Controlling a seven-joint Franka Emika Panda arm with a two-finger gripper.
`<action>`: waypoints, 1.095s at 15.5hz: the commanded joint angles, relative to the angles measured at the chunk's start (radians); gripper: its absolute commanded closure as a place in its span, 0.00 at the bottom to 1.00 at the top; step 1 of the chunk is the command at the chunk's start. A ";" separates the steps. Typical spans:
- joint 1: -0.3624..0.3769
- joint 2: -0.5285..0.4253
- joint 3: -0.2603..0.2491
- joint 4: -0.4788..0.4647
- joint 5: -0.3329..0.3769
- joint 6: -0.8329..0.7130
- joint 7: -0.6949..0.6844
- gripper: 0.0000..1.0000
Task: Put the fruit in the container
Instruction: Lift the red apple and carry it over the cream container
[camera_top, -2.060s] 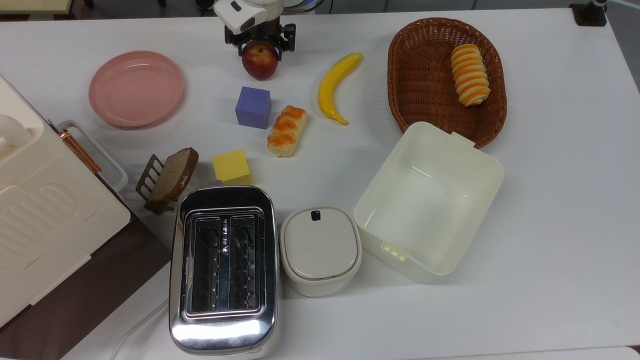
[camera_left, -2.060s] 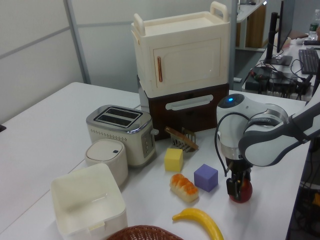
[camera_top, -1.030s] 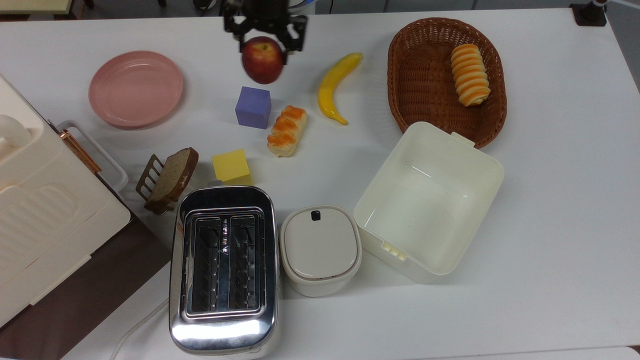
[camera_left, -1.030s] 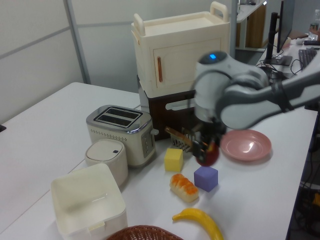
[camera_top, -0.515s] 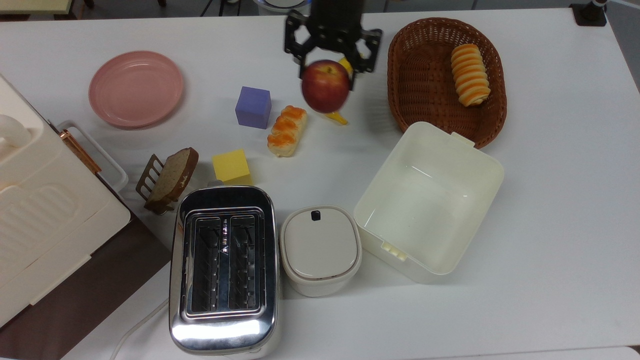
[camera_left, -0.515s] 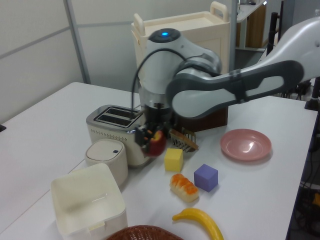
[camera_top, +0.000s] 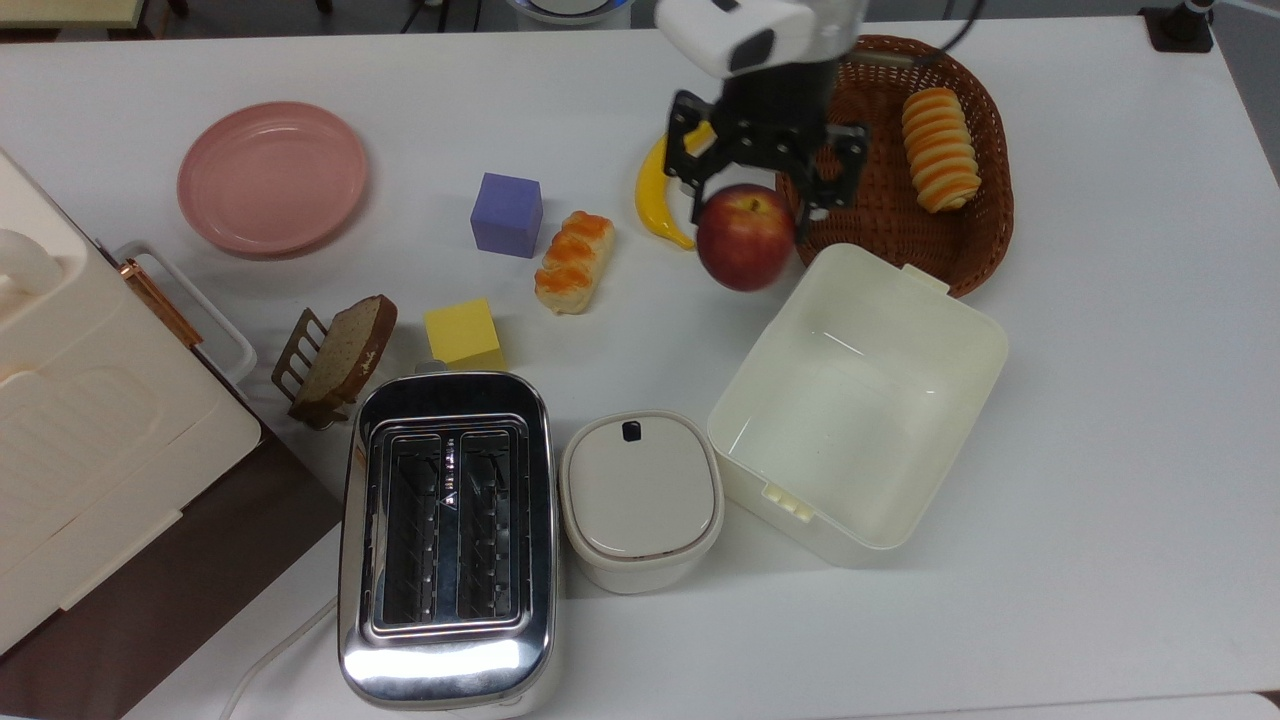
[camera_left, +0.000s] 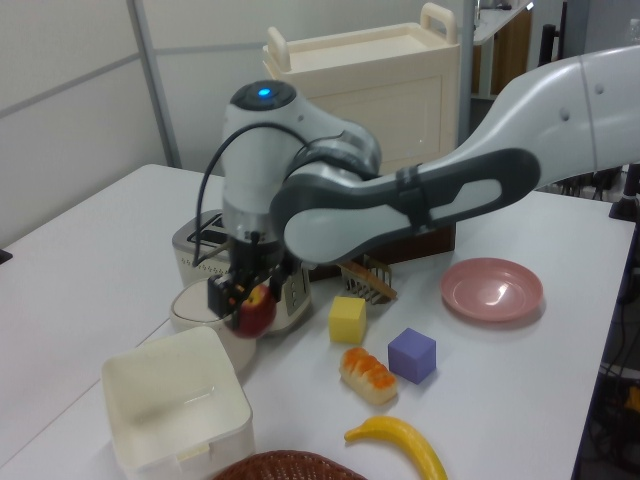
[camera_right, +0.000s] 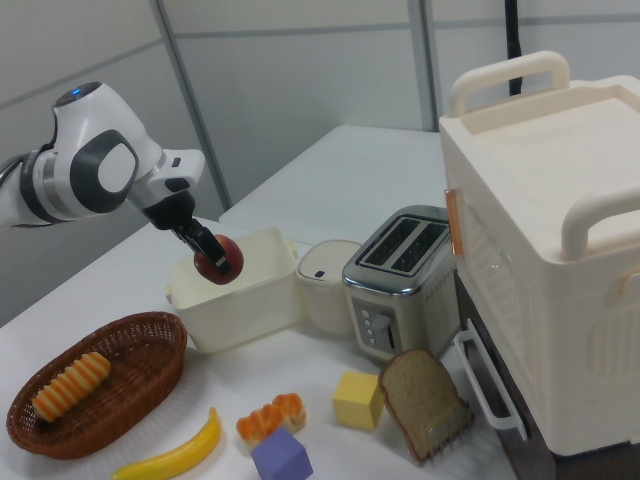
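Since the round red apple with yellowish patches (camera_top: 746, 237) sat on the table beside the purple cube (camera_top: 507, 214) about two seconds ago, the top view shows it carried across and above the long yellow banana (camera_top: 652, 195), so that it now hangs in the gripper (camera_top: 757, 195), whose fingers are clenched on its upper sides, just off the corner of the large squarish cream-white plastic box (camera_top: 968, 341) nearest the brown wicker basket (camera_top: 990, 225); I judge the carry nearly done, with only a short move over the rim and a release left. In the same view the striped bread roll (camera_top: 939, 149) lies in the basket, the glazed pastry (camera_top: 573, 260) and yellow cube (camera_top: 461, 331) stay well apart from the path, and the small lidded white pot with a black knob (camera_top: 640, 497) touches the box's side next to the chrome toaster (camera_top: 446, 540). In the left view the apple (camera_left: 255, 309) hangs above the table in front of the pot and toaster, beyond the box (camera_left: 176, 410), whose near wall is the one thing it must clear. In the right view the apple (camera_right: 217, 260) shows against the box's open top (camera_right: 240, 300), and the basket (camera_right: 95, 395) lies close enough that a drop made too early could land there or on the rim.
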 joint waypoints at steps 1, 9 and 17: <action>0.048 0.075 0.001 0.088 -0.052 -0.014 0.051 0.70; 0.052 0.196 0.054 0.136 -0.231 0.125 0.126 0.70; 0.052 0.248 0.081 0.146 -0.311 0.182 0.143 0.70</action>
